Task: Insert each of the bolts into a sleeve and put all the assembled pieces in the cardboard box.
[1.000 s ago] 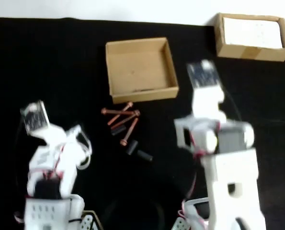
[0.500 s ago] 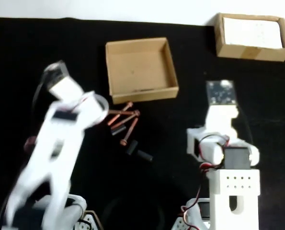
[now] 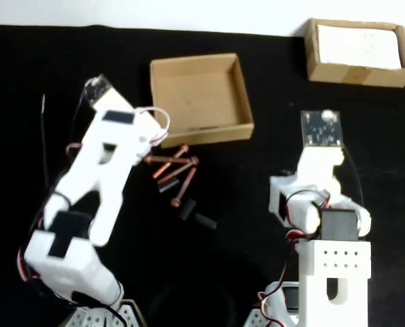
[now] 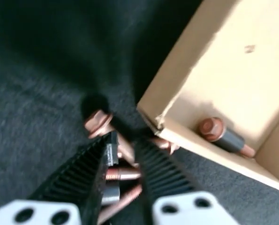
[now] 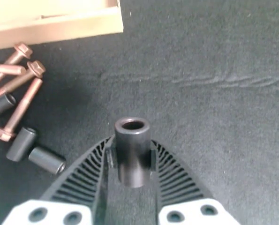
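L claw point(image 4: 123, 154) has swung out from its folded pose: jaws parted, bolts point(image 4: 123, 174) right under them, cardboard box point(image 4: 177, 70) just beyond. R claw point(image 5: 131, 144) has pulled back, clenched on upright sleeve point(image 5: 132, 157). Likely next: bolt grab for insertion.

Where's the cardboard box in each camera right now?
High view: cardboard box at top centre, behind the loose bolts.
Left wrist view: the box's near corner, just past the left claw.
Right wrist view: the box's wall, just beyond the bolt heads.
Shared landmark: the loose bolts.
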Available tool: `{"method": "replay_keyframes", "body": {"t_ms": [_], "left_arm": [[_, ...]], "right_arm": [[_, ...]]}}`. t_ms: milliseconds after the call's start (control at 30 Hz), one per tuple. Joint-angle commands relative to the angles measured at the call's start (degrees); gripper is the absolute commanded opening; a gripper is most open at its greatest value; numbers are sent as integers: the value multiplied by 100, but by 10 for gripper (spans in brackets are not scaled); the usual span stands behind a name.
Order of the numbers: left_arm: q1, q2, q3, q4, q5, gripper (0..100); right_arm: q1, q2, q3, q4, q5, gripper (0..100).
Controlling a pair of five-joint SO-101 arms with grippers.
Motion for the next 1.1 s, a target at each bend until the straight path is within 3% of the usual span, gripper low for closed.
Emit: {"method": "replay_keyframes", "body": {"t_ms": [0,767,1067], "left_arm": [[75,57,-593,510,97,165],[92,1007,-690,-26,141,154],[514,857,-1666,1565,299,154]], "right_arm": [[66,-75,180,-259,-9,8],[48,-92,505,-400,0,8],[40,-84,505,-400,9,8]]}}
